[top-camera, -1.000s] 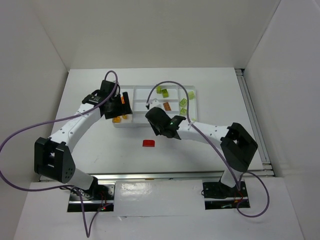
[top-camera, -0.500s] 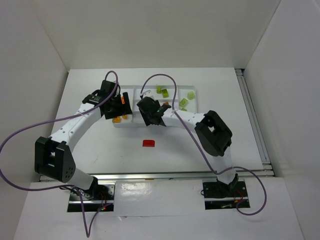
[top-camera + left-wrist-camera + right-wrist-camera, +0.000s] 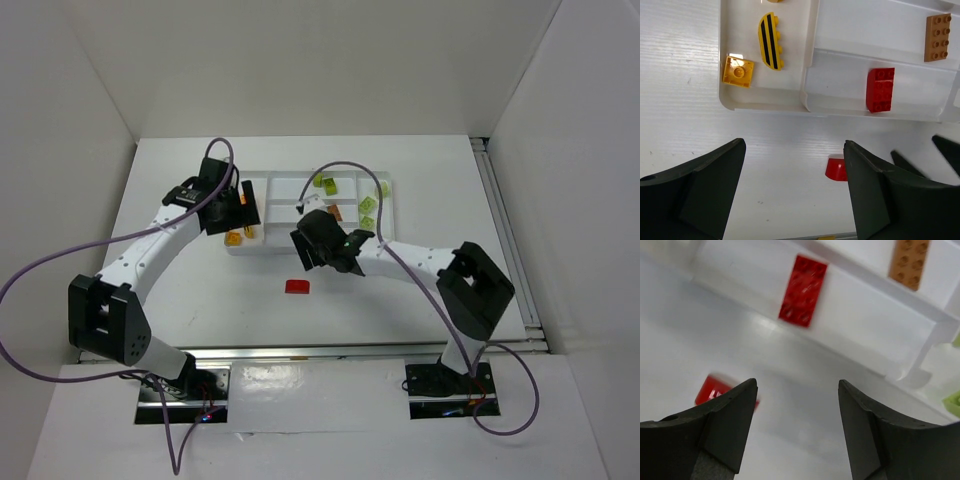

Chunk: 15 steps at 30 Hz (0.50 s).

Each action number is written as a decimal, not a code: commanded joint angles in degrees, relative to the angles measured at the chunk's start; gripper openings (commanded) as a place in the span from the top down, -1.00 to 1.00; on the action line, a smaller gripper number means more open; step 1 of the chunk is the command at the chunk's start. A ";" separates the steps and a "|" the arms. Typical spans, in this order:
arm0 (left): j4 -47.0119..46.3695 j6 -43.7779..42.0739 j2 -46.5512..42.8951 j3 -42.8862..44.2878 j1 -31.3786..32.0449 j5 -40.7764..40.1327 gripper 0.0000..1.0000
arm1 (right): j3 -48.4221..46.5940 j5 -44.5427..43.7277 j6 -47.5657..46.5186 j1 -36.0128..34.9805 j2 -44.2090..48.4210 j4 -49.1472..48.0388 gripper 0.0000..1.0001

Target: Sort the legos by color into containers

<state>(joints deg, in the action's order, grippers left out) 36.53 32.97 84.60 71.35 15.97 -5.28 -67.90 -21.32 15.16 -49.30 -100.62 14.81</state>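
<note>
Half a second ago my right arm reached over the white tray (image 3: 388, 222). It has now drawn back toward the near edge, and my right fingers (image 3: 729, 416), nearly clenched a second ago, are spread apart with nothing between them. I judge from this that a red brick (image 3: 803, 290) has just been let go. It lies flat, studs up, in a long compartment of the tray, so one more lego is sorted. My left fingers (image 3: 710, 182) are released too, wide apart and holding nothing, as they were a second ago, hovering over the tray's near left corner. A second red piece (image 3: 297, 286) stays loose on the bench (image 3: 200, 300), just in front of the tray and between my two arms. It is likely the next one to go in. From above, my right wrist hides the dropped brick. Only the two wrist cameras show it, with a brown brick (image 3: 936, 37) in the compartment beyond. The left wrist camera also shows a yellow oval piece with black stripes (image 3: 771, 34) and a small yellow square brick (image 3: 737, 71) together in the end compartment. The overhead view shows the green bricks (image 3: 325, 183) gathered toward the tray's far right end. The right wrist camera catches the loose red piece only as a blur.
</note>
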 commanded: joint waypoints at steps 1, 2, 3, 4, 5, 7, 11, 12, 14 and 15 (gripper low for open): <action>0.03 -1.15 -1.89 2.56 -0.32 -1.93 -0.80 | 5.75 7.25 -3.81 -3.44 5.17 -6.81 -0.48; 0.03 -1.15 -1.89 2.56 -0.32 -2.54 -0.80 | 7.06 8.91 -4.86 -4.05 5.17 -6.81 -0.53; 0.55 -1.15 -1.89 2.56 -0.32 -2.54 -0.80 | 7.08 10.58 -5.74 -4.05 5.17 -6.81 -0.59; 0.56 -1.15 -1.89 2.56 -0.32 -2.54 -0.80 | 7.08 12.60 -7.75 -4.57 4.04 -6.03 -0.66; 0.56 -1.15 -1.89 2.56 -0.32 -1.93 -0.80 | 7.08 14.19 -8.99 -4.58 3.33 -5.41 -0.71; 0.56 -1.15 -1.89 2.56 -0.32 -1.40 -0.80 | 6.55 15.69 -10.93 -6.06 2.10 -4.71 -0.74; 0.56 -0.63 -1.89 2.56 -0.32 -0.70 -0.80 | 6.55 16.22 -13.83 -7.39 0.16 -5.23 -0.76; 0.56 -0.63 -1.89 2.56 -0.32 -0.70 -0.80 | 5.85 16.22 -13.84 -7.39 0.16 -5.23 -0.76; 0.56 -0.63 -1.37 2.56 -0.32 -0.70 -0.80 | 5.24 16.22 -14.45 -7.39 -2.11 -5.23 -0.69; 0.56 -0.63 -1.36 2.56 -0.32 -0.18 -0.80 | 4.54 16.22 -14.98 -7.39 -2.73 -5.75 -0.65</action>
<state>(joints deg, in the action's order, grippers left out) 37.30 32.97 84.44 72.03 15.90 -6.13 -61.49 -6.26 2.90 -56.36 -101.16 12.08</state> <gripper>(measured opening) 0.904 0.839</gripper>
